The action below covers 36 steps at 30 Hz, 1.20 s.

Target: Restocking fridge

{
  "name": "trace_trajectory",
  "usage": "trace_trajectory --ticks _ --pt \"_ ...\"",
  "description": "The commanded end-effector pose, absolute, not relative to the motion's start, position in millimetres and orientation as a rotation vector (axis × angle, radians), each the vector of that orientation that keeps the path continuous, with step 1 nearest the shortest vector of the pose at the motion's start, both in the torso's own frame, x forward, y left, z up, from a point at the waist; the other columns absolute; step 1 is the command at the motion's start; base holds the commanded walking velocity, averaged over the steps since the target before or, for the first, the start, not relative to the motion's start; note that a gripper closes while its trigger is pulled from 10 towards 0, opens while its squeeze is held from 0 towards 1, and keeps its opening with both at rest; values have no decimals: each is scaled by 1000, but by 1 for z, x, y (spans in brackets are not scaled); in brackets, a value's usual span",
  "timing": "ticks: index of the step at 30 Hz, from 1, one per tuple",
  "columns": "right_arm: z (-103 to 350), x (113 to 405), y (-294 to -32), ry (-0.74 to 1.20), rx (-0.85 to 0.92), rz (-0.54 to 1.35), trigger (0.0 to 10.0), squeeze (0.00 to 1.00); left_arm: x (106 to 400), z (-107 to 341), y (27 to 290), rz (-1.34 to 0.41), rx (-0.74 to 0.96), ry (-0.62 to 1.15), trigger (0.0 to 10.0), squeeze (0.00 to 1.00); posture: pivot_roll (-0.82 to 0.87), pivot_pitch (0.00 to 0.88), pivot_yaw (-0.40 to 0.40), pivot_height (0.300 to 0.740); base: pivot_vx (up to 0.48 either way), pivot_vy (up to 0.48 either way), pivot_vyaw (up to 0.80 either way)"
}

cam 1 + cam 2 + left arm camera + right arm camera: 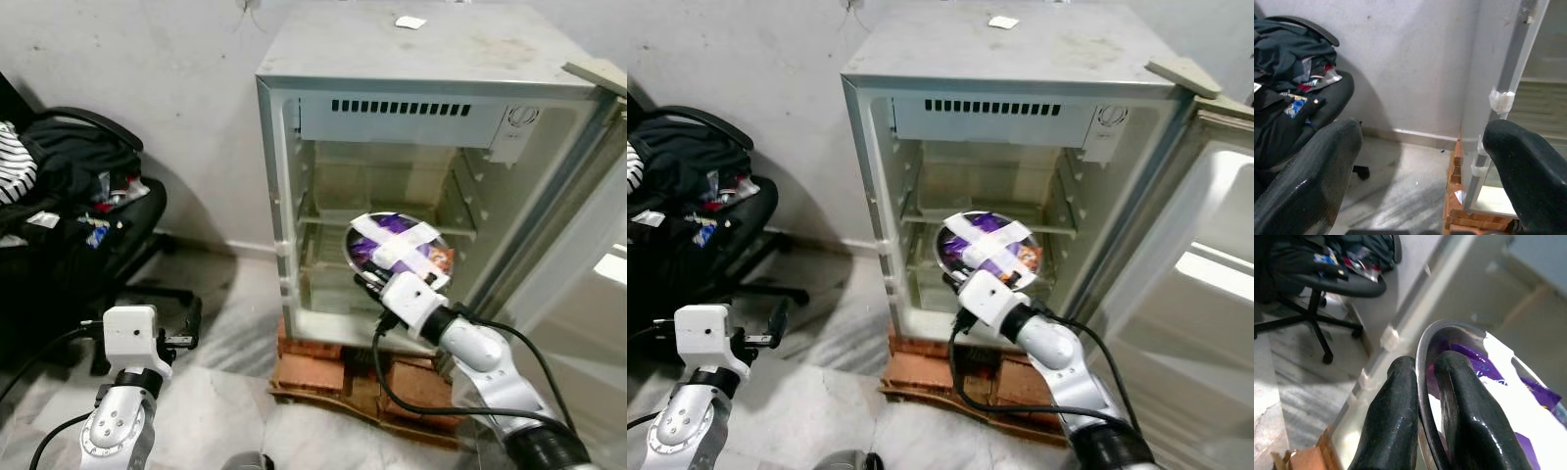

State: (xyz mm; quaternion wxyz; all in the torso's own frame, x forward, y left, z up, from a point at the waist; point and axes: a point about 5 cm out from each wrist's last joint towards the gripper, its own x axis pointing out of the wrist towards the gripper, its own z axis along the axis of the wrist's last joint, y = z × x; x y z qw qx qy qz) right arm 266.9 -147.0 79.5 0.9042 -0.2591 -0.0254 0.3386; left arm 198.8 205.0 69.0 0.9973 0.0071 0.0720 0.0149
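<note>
Right gripper (1425,396) jaws clamped on rim of steel bowl (392,245), held at open fridge (431,147) mouth. Placing step; next: ease onto lower shelf (323,262), release. Left gripper (1420,161) jaws apart, idle.

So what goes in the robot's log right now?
right gripper: shut on steel bowl rim, at open fridge | left gripper: open, idle | bowl: taped snack packets

A lived-in room of a home: a small grey single-door fridge (431,147) stands open on a base of red bricks (323,367) against a scuffed plaster wall (167,108), and a black swivel office chair (108,235) beside it is piled with dark clothes on a marbled tile floor (225,392).
</note>
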Motion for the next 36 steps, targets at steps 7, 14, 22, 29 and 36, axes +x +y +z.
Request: trace_trajectory --ticks 7,14,22,29,36 --pt "85 252 -148 -59 -509 676 10000 0 187 75 205 36 15 143 10000 0 18 56 24 740 294 0 0" --pt "88 255 -143 -65 -508 682 10000 0 190 75 204 24 14 143 10000 0 19 56 25 740 359 0 0" --pt "91 258 -144 -58 -514 678 10000 0 191 76 203 23 18 151 10000 0 19 55 25 740 338 0 0" --pt "90 259 -142 -57 -512 682 10000 0 191 75 202 24 10 162 10000 0 21 55 20 740 35 0 0" --pt "92 263 -138 -65 -506 703 10000 0 188 75 202 33 7 171 10000 0 32 74 15 740 0 0 0"
